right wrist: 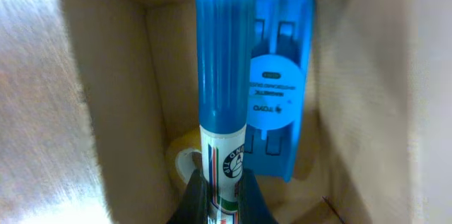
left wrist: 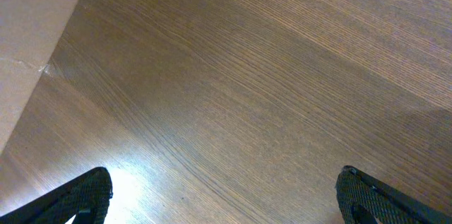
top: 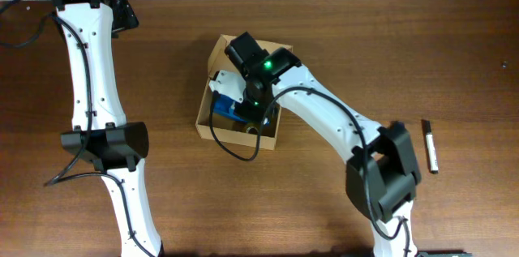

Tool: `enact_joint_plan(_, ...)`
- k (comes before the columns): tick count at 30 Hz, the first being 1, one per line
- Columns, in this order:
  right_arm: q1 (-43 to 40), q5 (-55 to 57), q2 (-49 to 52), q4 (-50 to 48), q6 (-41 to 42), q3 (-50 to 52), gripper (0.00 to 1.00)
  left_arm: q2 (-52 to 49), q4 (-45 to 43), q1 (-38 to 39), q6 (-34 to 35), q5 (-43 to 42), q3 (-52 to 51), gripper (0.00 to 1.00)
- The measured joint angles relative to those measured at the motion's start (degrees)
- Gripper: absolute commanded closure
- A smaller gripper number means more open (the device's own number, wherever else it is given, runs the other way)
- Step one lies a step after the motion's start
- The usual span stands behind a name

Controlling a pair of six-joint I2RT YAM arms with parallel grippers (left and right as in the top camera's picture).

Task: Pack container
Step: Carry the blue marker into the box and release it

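At the far left, the left tool [left wrist: 226, 206] is hanging over bare bench [left wrist: 268, 75] with its fingers [left wrist: 85, 196] spread wide and nothing between them, well apart from the work. Near the middle, the brown cardboard box [top: 203, 117] is sitting open with its flap folded back on the far side. The right tool [right wrist: 222, 199] is reaching down into it, pinching narrow on the white barrel of a blue-capped marker [right wrist: 222, 75]. The marker's long axis is running straight out from the tool, parallel to the blue case [right wrist: 282, 104] lying in the box, with its cap pointing toward the end wall. The box is therefore lying directly under the right tool, which is much the nearer arm, and the release is probably needing only a little lowering. Far right, a black marker [top: 431, 145] is lying on the bench, well apart from the box.
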State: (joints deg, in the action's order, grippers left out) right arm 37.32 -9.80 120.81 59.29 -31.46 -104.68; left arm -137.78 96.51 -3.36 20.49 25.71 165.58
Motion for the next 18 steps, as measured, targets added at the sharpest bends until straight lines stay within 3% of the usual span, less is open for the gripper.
enact_joint_plan(9, 0.3, 0.0, 2.8, 1.2, -0.5, 0.0, 0.96, 0.0, 0.0, 0.0, 0.0, 0.0, 0.0, 0.0)
enact_joint_plan(10, 0.3, 0.0, 3.0, 1.3, -0.5, 0.0, 0.92, 0.0, 0.0, 0.0, 0.0, 0.0, 0.0, 0.0)
enact_joint_plan(12, 0.3, 0.0, 3.4, 1.4, -0.2, 0.0, 0.67, 0.0, 0.0, 0.0, 0.0, 0.0, 0.0, 0.0)
enact_joint_plan(13, 0.3, 0.0, 3.6, 1.5, -0.2, 0.0, 0.63, 0.0, 0.0, 0.0, 0.0, 0.0, 0.0, 0.0)
enact_joint_plan(18, 0.3, 1.7, 3.9, 1.5, 0.1, -0.1, 0.7, 0.0, 0.0, 0.0, 0.0, 0.0, 0.0, 0.0)
